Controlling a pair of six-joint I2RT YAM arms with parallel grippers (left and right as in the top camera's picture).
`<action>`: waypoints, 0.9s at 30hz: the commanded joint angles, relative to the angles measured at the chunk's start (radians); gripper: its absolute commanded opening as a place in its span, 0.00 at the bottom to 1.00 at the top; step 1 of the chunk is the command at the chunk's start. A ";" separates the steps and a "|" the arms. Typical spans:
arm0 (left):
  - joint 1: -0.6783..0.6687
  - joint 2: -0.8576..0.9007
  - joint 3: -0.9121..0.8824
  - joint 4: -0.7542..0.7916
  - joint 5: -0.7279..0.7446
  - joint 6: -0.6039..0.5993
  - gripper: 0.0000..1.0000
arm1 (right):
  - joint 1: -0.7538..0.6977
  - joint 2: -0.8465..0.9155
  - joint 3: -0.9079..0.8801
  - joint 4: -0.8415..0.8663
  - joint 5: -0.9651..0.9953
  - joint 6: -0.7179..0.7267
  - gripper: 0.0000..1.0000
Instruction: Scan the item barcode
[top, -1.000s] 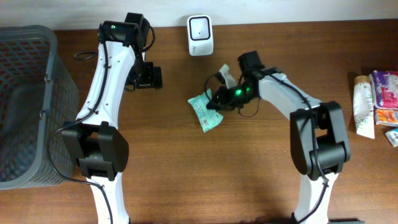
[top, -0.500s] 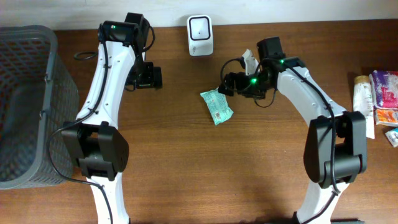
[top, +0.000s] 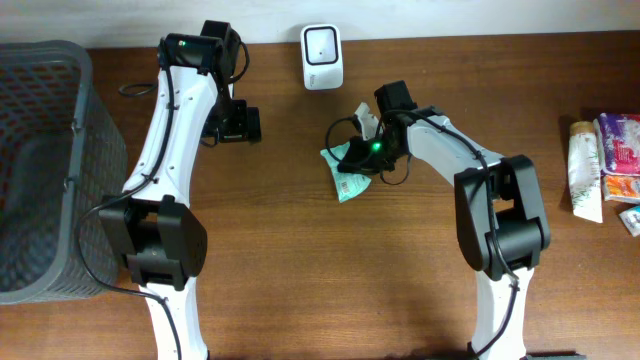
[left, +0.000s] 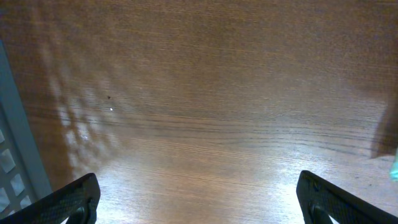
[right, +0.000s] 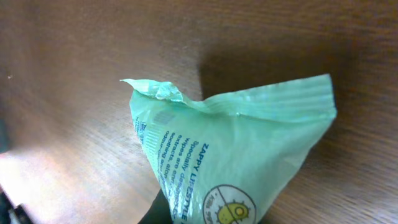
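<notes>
One grey basket (top: 40, 150), far left of the scanner (top: 322, 56). Left gripper (top: 240, 124) hangs left of that scanner, jaws spread wide, nothing in them. One white scanner, just the one. In front of it, a touch right, the right gripper (top: 352, 160) is clamped on the single green packet (right: 249, 155), which reads "ZAPPY LIFESTYLE". Far right: one white tube (top: 586, 170), three small packs (top: 620, 140).

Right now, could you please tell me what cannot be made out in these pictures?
- Barcode on the green plastic packet: right wrist view shows only small slanted print, bottom cut off.
- Grip of the right pincer: overhead, its own black wrist hides it.
- Colourful packs at the frame's right edge: overhead, cut off and too small.
</notes>
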 joint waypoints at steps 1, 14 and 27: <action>0.005 -0.007 -0.004 0.000 -0.008 -0.014 0.99 | -0.011 0.018 0.019 0.006 -0.222 -0.061 0.04; 0.005 -0.007 -0.004 0.000 -0.007 -0.014 0.99 | -0.072 -0.283 0.149 0.391 -0.359 0.193 0.04; 0.005 -0.007 -0.004 0.000 -0.007 -0.014 0.99 | 0.001 -0.282 0.149 0.209 -0.128 0.478 0.04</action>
